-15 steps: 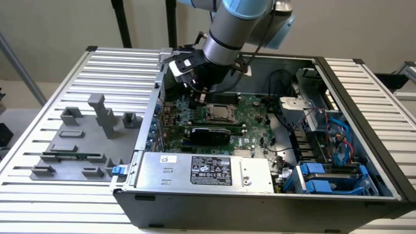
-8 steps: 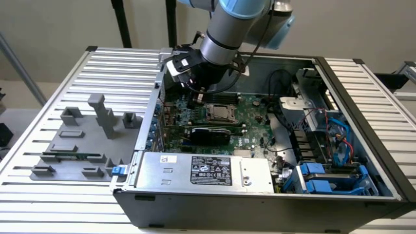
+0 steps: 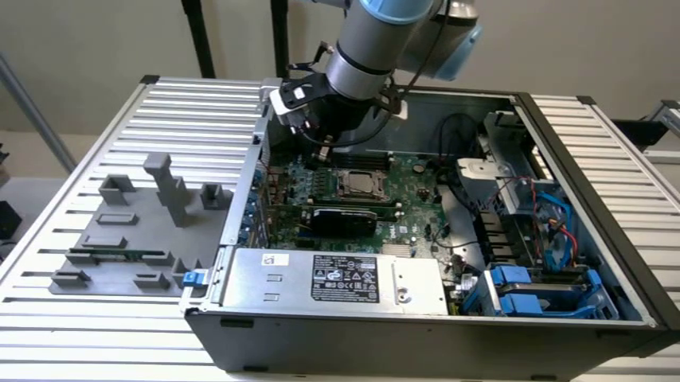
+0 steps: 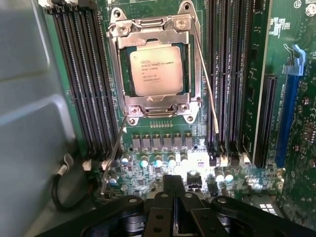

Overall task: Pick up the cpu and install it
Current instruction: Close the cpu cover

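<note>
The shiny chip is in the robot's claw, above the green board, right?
No. The chip lies in the socket on the green board. The claw is above the board, shut and empty. The wrist view shows it.

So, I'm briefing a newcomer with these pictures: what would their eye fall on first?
Probably the cpu, its pale silvery top sitting inside the metal-framed socket on the green motherboard. Next, the robot arm hanging over the open computer case, its fingers shut and empty above the board. Then the silver box with a black label along the case's near edge.
</note>
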`<state>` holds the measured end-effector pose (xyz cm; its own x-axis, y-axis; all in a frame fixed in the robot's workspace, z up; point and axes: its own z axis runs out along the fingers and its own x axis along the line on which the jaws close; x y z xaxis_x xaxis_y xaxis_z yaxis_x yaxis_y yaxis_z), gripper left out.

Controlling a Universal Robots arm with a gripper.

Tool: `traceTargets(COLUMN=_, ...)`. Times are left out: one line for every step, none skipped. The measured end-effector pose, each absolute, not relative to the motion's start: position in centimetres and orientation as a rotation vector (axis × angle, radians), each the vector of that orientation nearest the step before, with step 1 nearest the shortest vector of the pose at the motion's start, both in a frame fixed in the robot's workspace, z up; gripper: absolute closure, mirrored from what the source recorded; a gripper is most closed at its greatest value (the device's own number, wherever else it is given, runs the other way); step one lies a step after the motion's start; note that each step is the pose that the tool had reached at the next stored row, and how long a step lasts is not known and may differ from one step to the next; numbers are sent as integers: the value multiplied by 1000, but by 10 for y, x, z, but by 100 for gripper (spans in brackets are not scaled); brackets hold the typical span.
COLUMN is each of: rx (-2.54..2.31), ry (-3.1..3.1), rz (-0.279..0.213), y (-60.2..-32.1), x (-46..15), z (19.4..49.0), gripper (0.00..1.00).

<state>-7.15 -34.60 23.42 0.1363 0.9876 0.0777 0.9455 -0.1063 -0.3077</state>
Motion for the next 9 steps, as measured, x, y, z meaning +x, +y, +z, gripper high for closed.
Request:
traceTargets(rx=-2144, ry=-1871, rz=209, y=-346, x=-71, z=235, gripper=89)
traceTargets(rx=-2154, ry=-1857, rz=205, y=-346, x=-71, z=236, gripper=89)
traceTargets(rx=-2164, ry=-1843, rz=202, y=-346, x=-71, z=237, gripper=89)
traceTargets(rx=-2175, ry=-1828, rz=198, y=-346, x=-71, z=238, gripper=89)
traceTargets(rx=-2188, ry=-1812, rz=195, y=-346, x=-71, z=238, gripper=89)
traceTargets(rx=-2200, ry=-1797, rz=192, y=-346, x=-71, z=239, gripper=89)
traceTargets(rx=-2211, ry=-1781, rz=189, y=-346, x=-71, z=239, gripper=89)
traceTargets(rx=-2223, ry=-1765, rz=186, y=-346, x=-71, z=239, gripper=89)
traceTargets(rx=-2235, ry=-1749, rz=183, y=-346, x=-71, z=240, gripper=89)
